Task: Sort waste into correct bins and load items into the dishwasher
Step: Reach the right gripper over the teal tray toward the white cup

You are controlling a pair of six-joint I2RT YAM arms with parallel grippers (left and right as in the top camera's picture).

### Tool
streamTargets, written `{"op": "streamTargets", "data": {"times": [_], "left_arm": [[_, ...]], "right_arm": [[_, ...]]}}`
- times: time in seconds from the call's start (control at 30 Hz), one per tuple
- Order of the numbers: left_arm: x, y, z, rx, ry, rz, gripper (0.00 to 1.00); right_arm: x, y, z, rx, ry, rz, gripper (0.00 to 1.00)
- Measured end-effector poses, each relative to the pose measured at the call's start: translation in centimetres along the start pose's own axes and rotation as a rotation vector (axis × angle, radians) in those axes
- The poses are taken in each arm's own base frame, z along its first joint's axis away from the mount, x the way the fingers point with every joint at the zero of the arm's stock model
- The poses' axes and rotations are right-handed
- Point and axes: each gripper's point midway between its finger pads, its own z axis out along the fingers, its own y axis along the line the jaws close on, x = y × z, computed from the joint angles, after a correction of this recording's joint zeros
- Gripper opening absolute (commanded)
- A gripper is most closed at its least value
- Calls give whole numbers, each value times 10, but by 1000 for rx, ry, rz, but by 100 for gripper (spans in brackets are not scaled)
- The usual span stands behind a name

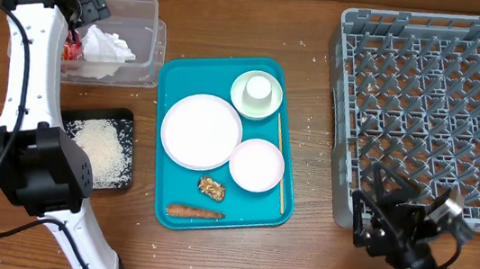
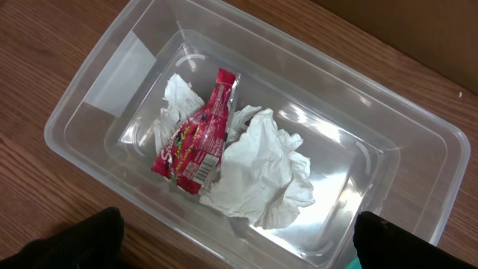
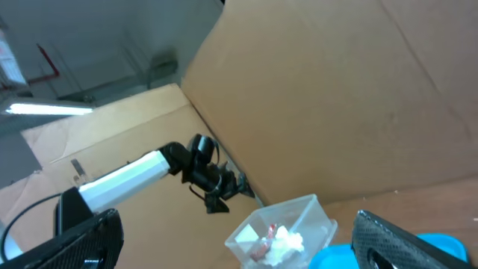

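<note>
Where our left gripper hangs: above the clear tub, fingers spread wide, nothing between them.
Tub contents: crumpled white napkin with the red wrapper lying against it, both on the tub floor.
What blocks our view: from overhead, our left arm crosses the tub's left end and one corner of the black tray.
Black tray: near the tub, holding a heap of white rice.
Teal tray: between the bins and the dish rack.
On the teal tray: flat plate, smaller bowl touching its edge, cup sitting in a pale green dish, brown lump, carrot at the near edge, thin wooden stick along the right side.
Dish rack: bare pegs only.
Right gripper: fingers wide apart and unladen, raised at the rack's near left corner, overlapping it in the overhead view.
Table: stray rice grains scattered around the trays.
Behind the table: cardboard panels.
</note>
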Motion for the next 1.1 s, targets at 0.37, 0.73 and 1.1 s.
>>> {"op": "streamTargets", "data": {"times": [0.37,0.73,1.1], "left_arm": [[0,0,0,0,0,0,100],[0,0,0,0,0,0,100],[0,0,0,0,0,0,100]], "right_arm": [[-21,-24,80,215,391,-23,100],[58,-89,165,442,985,-100,100],[171,-183,197,648,1178,-318,100]]}}
